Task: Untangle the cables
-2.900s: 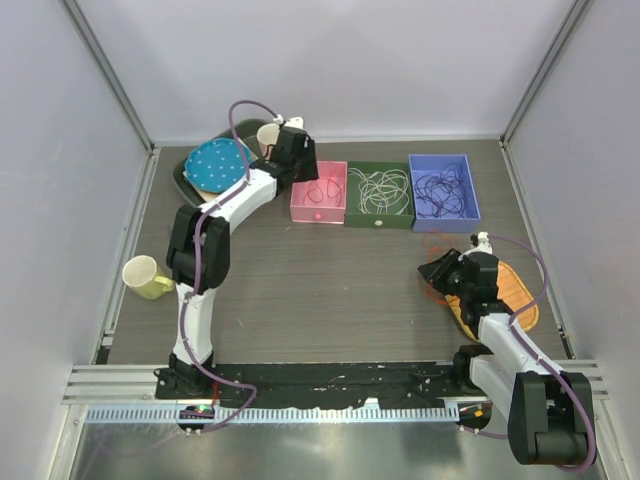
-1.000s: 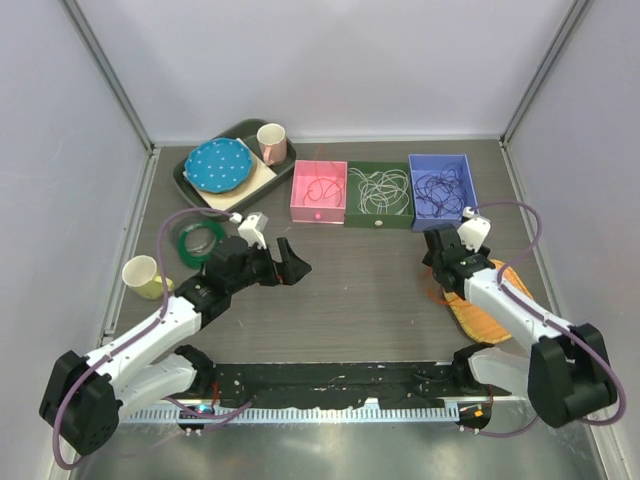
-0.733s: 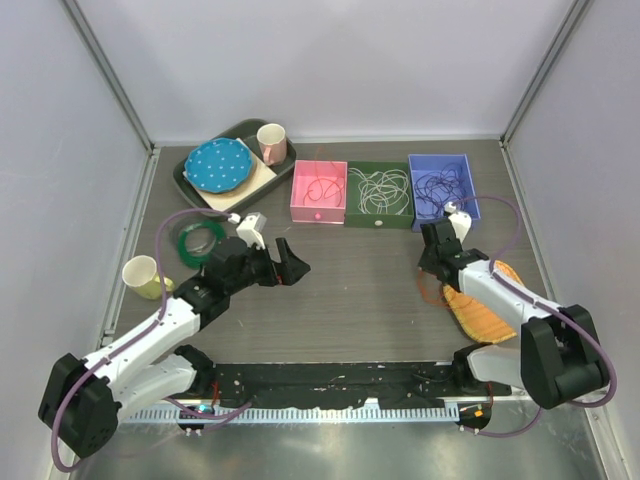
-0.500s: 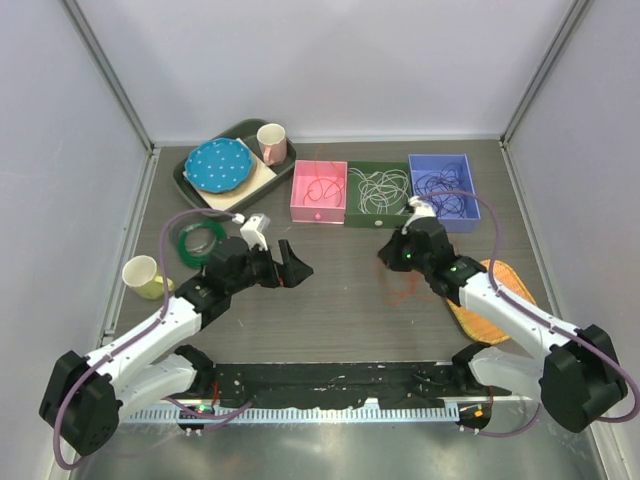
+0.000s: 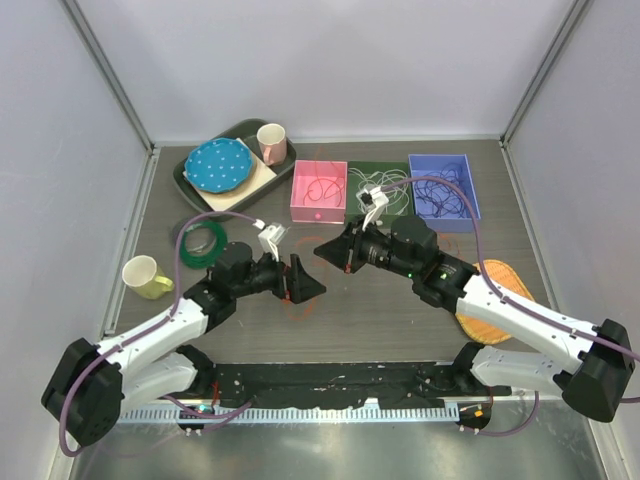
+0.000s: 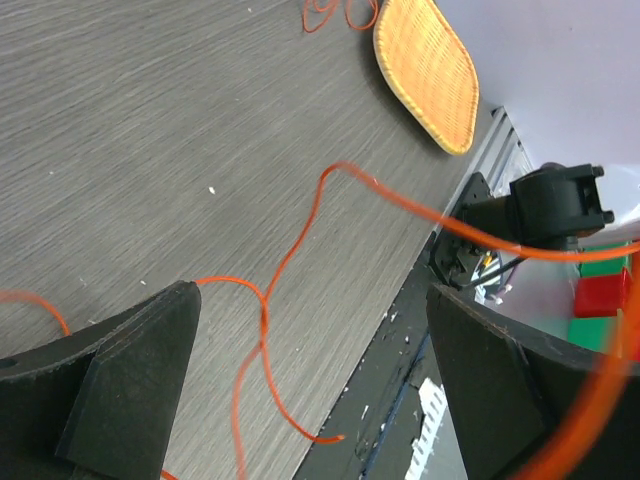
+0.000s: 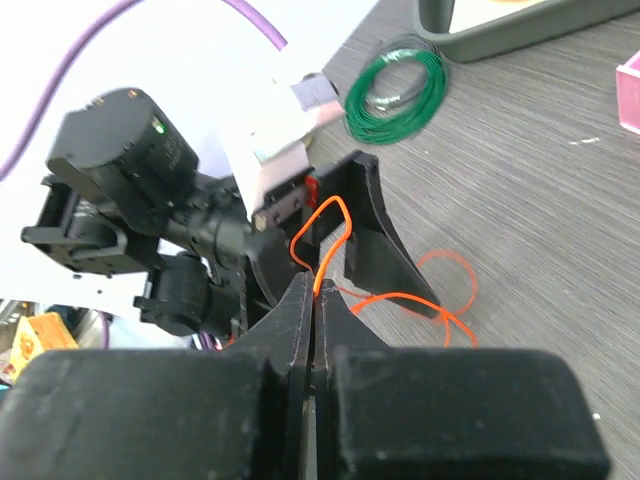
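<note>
My right gripper is shut on a thin red-orange cable and holds it above the table's middle. In the right wrist view the cable rises in a loop from the closed tips. More loops trail on the wood. My left gripper is open and faces the right one. The red-orange cable runs between its fingers without being pinched. A green cable coil lies at the left. White cables fill the green box. Dark purple ones fill the blue box.
A pink box holds a red cable. A wicker basket lies at the right, with orange cable scraps near it. A yellow mug stands at the left. A tray with a blue plate and a pink cup sits at the back left.
My right arm swept left from the basket to the table's middle, carrying the red-orange cable. My left gripper moved back toward my base and now faces it.
</note>
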`<state>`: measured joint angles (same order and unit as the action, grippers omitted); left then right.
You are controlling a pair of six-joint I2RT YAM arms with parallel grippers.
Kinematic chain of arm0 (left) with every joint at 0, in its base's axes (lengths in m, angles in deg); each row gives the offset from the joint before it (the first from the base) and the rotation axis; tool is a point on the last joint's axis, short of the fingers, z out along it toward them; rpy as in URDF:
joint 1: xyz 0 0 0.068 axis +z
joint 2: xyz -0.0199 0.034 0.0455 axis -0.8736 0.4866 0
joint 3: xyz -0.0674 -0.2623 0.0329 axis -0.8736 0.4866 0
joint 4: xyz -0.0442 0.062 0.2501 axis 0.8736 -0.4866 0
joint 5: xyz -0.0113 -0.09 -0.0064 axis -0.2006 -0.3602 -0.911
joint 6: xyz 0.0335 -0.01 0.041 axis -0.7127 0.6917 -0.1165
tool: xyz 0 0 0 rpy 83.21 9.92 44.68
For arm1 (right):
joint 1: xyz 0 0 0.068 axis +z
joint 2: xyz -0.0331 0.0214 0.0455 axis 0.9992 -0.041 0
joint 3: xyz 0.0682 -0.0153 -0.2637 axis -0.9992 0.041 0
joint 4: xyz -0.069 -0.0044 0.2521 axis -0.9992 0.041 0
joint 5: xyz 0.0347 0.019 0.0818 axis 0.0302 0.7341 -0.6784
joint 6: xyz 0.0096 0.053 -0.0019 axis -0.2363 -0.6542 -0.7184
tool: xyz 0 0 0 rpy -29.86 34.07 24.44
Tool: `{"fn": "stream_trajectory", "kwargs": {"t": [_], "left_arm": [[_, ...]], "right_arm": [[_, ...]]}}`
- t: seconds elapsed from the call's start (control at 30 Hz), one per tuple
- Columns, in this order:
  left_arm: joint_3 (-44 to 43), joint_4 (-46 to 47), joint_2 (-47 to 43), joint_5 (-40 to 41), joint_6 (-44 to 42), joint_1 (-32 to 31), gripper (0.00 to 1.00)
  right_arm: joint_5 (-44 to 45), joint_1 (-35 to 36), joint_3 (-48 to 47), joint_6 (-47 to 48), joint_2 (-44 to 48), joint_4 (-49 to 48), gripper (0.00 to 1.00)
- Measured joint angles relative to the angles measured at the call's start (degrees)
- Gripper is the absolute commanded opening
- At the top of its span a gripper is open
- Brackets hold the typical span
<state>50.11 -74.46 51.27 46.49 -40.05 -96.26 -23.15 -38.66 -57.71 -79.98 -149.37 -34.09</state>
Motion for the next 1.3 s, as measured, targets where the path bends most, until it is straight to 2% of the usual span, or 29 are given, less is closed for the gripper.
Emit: {"fn": "stream_trajectory", "kwargs": {"t": [0.07,0.13,0.2,0.27,0.3,0.37,0.4,0.5,0.63,0.7,0.8,0.83,0.87,1.1,1.2,1.3], "left_arm": [[0.31,0.57,-0.24,0.09,-0.48,-0.55,0.97],[0.31,0.74,-0.35,0.66,-0.7,-0.76,0.73],[0.31,0.76,-0.33,1.44,-0.81,-0.92,0.56],[0.31,0.76,-0.22,2.03,-0.76,-0.96,0.45],[0.31,0.81,-0.07,2.29,-1.07,-1.01,0.32],[0.31,0.81,0.24,2.6,-0.98,-1.11,0.2],[0.31,0.81,0.42,2.73,-1.01,-1.2,0.1],[0.28,0.59,0.48,3.76,-1.09,-1.42,0.0],[0.22,0.37,0.09,5.33,-0.96,-1.53,0.0],[-0.24,0.24,-1.07,6.6,-0.85,-1.92,0.0],[-1.84,-0.81,-3.52,8.98,-0.42,-2.36,0.0],[-2.56,-2.25,-4.37,10.49,-0.33,-2.36,0.0],[-3.15,-3.91,-5.11,12.15,-0.11,-2.23,0.0],[-11.72,-17.81,-6.21,23.71,0.61,-1.9,0.0],[-17.38,-21.4,-5.73,28.2,0.55,-1.9,0.0],[-22.64,-23.91,-4.48,32.52,0.35,-1.9,0.0]], "right_arm": [[-0.11,0.44,-0.37,-1.11,0.04,-1.38,0.01],[-0.48,0.76,-0.39,-2.12,0.04,-2.01,0.01],[-0.96,1.11,-0.39,-3.06,0.07,-2.32,0.01],[-1.05,1.2,-0.39,-3.74,0.13,-2.43,0.01],[-1.03,1.2,-0.39,-3.96,0.24,-2.4,0.01],[-0.5,1.2,-0.39,-4.22,0.7,-1.99,0.01],[-0.02,1.2,-0.39,-4.22,1.11,-1.7,0.01],[4.04,1.25,-0.44,-4.11,3.06,0.2,0.01],[14.34,1.42,-1.05,-3.41,7.3,6.84,0.01],[19.39,1.73,-1.05,-3.32,8.92,10.97,0.06],[25.11,2.21,-0.44,-3.13,10.62,15.96,0.34],[27.02,2.19,0.22,-2.6,11.21,16.74,0.51],[28.35,1.99,1.03,-1.99,12.02,17.44,0.56],[32.13,1.49,11.28,4.33,17.79,16.22,0.83],[37.33,1.53,13.77,4.87,18.75,16.28,0.9],[44.63,1.53,14.34,3.63,18.86,17.77,0.91]]}}
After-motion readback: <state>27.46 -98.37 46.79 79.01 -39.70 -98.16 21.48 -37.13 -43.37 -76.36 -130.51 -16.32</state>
